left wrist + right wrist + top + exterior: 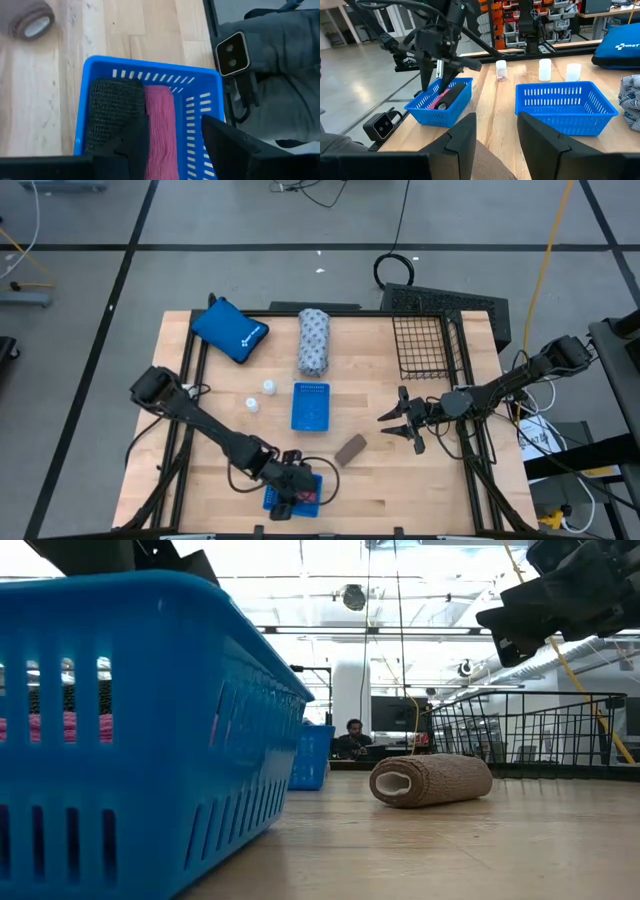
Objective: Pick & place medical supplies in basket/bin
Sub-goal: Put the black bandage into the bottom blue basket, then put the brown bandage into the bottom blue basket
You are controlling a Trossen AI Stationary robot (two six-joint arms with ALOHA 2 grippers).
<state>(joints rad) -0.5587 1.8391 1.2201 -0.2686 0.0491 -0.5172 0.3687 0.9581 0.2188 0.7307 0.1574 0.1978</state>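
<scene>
left claw [172, 142] hangs released, fingers straddling the pink roll [160, 127] beside the black roll [112, 112] in the near blue tray [150, 67]. looks soft, light, squashy, so pinch mid-length. right claw [408, 423], empty, waits beyond that tray.

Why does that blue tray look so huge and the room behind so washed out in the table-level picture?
Low view: the blue tray sits right by the lens, so it fills the left side; bright ceiling lights wash out the room behind. High view: the same tray looks small, under even light with soft shadows.
</scene>
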